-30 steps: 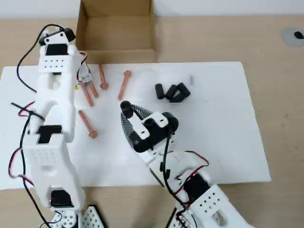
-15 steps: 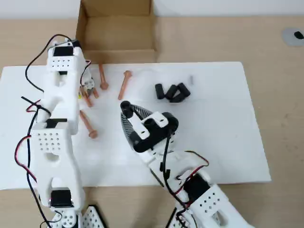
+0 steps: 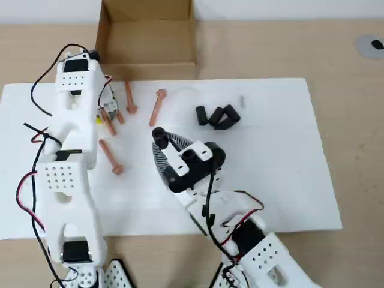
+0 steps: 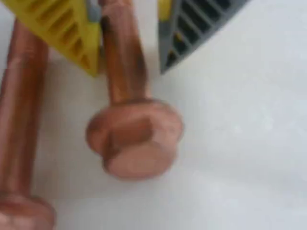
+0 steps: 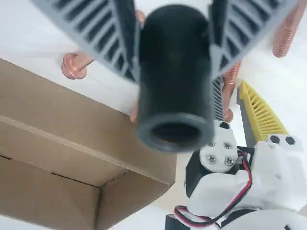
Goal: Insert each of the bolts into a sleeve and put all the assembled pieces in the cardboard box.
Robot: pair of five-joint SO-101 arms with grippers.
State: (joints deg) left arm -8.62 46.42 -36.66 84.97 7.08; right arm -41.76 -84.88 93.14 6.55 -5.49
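Left tool: one yellow finger, one dark grey finger; both ribbed with parallel slats.
Right tool: both fingers dark grey, with the same ribbed slat pattern.
Copper-coloured flanged metal bolts: uniform coppery brown, heads and shafts alike.
Short black cylindrical sleeves: plain black.
Black cylindrical sleeve in the right tool: plain matt black.
Brown open-topped cardboard box: plain tan-brown.
White rectangular sheet: plain white.
Light wooden tabletop: pale tan.
White plastic arm bodies: white shells with dot-grid holes; black motor blocks.
Thin cables: red and black.
Small round disc: grey with a black mark.
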